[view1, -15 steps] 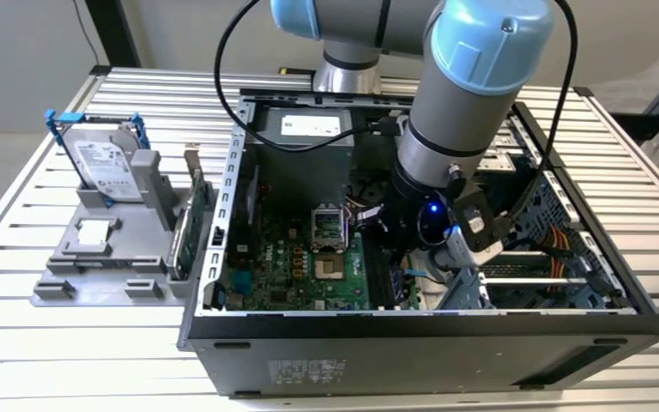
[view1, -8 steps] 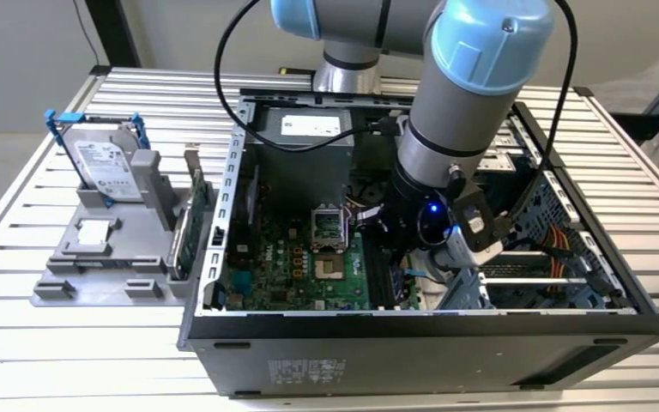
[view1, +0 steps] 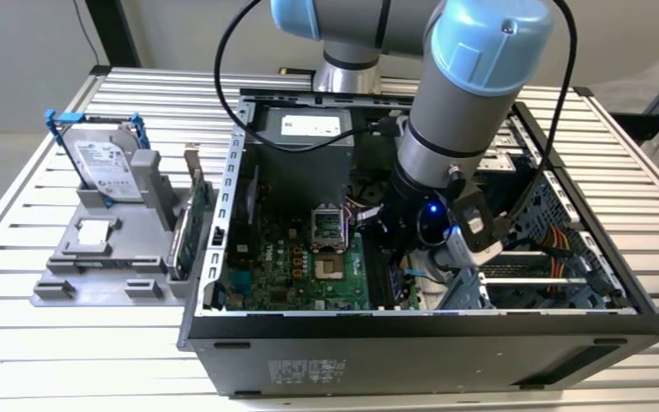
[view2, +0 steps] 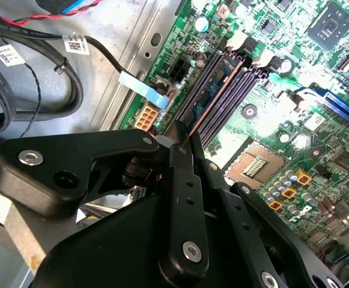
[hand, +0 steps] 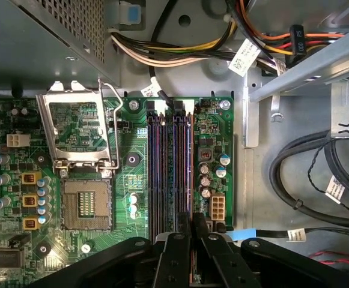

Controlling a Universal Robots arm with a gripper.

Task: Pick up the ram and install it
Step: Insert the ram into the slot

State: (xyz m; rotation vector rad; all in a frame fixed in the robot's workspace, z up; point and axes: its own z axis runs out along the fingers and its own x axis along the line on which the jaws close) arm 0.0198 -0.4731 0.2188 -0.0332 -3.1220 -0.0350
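My gripper [hand: 191, 239] is down inside the open computer case [view1: 421, 322], over the motherboard's memory slots [hand: 162, 174]. Its black fingers [view2: 183, 198] are shut on the ram [view2: 213, 99], which I see edge-on as a thin dark strip with a coppery edge. The strip runs out from the fingertips along the slot nearest the white power connector [hand: 217, 208]. Whether the ram is pressed fully into that slot I cannot tell. In the exterior view the arm's wrist [view1: 444, 215] covers most of the gripper and the ram.
The CPU socket [hand: 87, 204] with its raised metal frame lies beside the slots. Black cables [hand: 306, 174] and a drive-bay bracket [hand: 306, 72] crowd the other side. Outside the case, a grey fixture [view1: 95, 266] holds a hard drive [view1: 106, 167] and a green card [view1: 198, 223].
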